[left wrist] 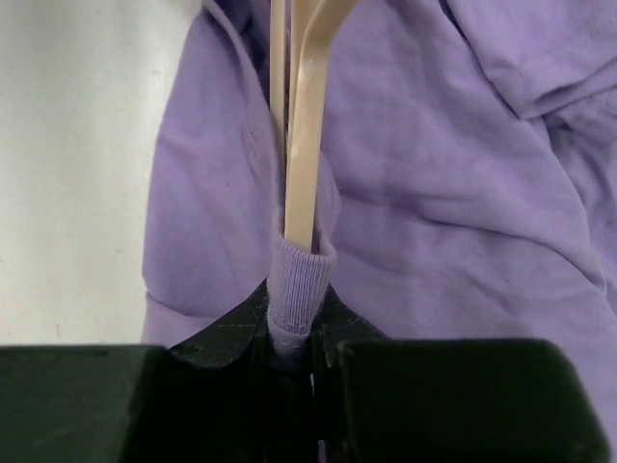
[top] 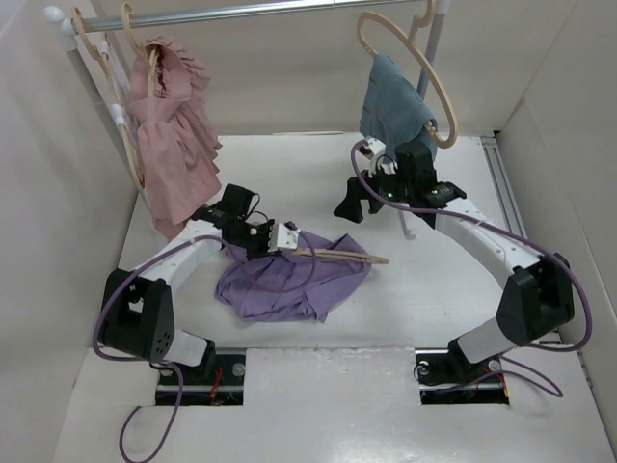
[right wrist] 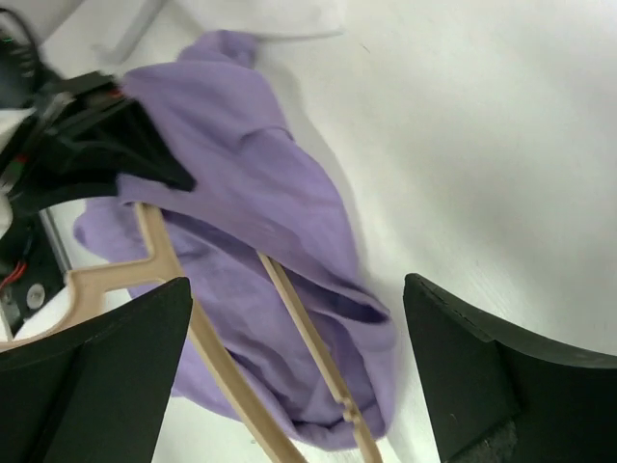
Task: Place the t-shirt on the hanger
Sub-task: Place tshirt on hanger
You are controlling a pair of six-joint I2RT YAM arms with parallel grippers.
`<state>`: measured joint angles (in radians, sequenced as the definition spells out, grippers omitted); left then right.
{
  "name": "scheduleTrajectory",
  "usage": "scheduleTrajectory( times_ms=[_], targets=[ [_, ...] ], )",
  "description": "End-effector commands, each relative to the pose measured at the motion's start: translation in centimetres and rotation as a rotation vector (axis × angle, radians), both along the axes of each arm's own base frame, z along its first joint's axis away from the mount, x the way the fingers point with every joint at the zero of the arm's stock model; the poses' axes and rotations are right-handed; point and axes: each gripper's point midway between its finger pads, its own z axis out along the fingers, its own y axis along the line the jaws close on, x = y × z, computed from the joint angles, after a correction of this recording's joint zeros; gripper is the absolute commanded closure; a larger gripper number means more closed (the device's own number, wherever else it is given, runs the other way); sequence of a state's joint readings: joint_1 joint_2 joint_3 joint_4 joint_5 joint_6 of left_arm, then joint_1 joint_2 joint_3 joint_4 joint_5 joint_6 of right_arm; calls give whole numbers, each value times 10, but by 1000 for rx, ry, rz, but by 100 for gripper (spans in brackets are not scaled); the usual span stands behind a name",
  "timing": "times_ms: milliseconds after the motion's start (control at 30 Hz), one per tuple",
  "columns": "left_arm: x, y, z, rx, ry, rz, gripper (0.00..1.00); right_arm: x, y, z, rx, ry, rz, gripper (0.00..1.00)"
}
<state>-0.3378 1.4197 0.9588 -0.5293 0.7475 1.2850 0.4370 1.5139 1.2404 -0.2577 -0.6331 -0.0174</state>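
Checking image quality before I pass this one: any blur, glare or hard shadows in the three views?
Top external: even light, sharp, only soft shadows. Left wrist: t-shirt and hanger crisp, left claw nearly featureless black. Right wrist: slightly smeared throughout, right claw soft-edged. No glare anywhere.

Left hand [top: 277, 240] pinched closed, right hand [right wrist: 297, 323] spread wide, raised

Bright even light, soft shadows, mild blur
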Motion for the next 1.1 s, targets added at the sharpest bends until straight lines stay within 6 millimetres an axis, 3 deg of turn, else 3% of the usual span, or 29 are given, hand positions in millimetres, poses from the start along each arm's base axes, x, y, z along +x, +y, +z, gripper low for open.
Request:
scheduleTrajectory(
  times_ms=[0, 33, 167, 233, 267, 367, 400, 533, 667, 700, 800, 900, 933, 967, 1000, 1067],
  targets=[
    [2, 2, 9, 12, -82, -11, 100, 6, -21, -25, -24, 107, -141, 6],
    [3, 2, 10, 2, -64, 20, 100, 3, -24, -24, -30, 104, -151, 7],
    [15, 5, 16, -82, 72, 191, 100, -10, -52, -50, -124, 140, -245, 8],
    [-1, 7, 17, -105, 68, 86, 100, -15, -66, -75, -141, 193, -280, 11],
    [-13, 11, 7, -85, 63, 44, 100, -15, -66, -83, -135, 214, -270, 22],
    [-24, 13, 7, -57, -38, -23, 100, -15, -51, -101, -151, 243, -197, 36],
    [-24, 16, 5, -42, -54, -28, 100, -16, -47, -119, -197, 257, -167, 36],
    [-26, 17, 6, -18, -86, -57, 100, -19, -39, -140, -223, 286, -128, 34],
    [-23, 13, 8, -23, -112, -72, 100, -6, -32, -149, -202, 288, -115, 34],
    [-21, 13, 9, -25, -120, -72, 100, -1, -23, -143, -193, 266, -87, 34],
    [-19, 13, 9, -19, -108, -55, 100, -2, -12, -149, -207, 264, -52, 35],
    [-16, 12, 10, -30, -101, -29, 100, -8, -8, -167, -225, 307, -33, 54],
    [-14, 12, 14, -43, -97, -15, 100, -10, -8, -177, -234, 337, -37, 77],
    [-15, 11, 15, -52, -87, -12, 100, -11, -9, -181, -239, 347, -37, 92],
    [-13, 14, 14, -71, -63, 10, 100, -9, -12, -185, -238, 364, -52, 100],
    [-12, 15, 18, -85, -48, 28, 100, -13, -19, -191, -224, 390, -52, 100]
  ],
)
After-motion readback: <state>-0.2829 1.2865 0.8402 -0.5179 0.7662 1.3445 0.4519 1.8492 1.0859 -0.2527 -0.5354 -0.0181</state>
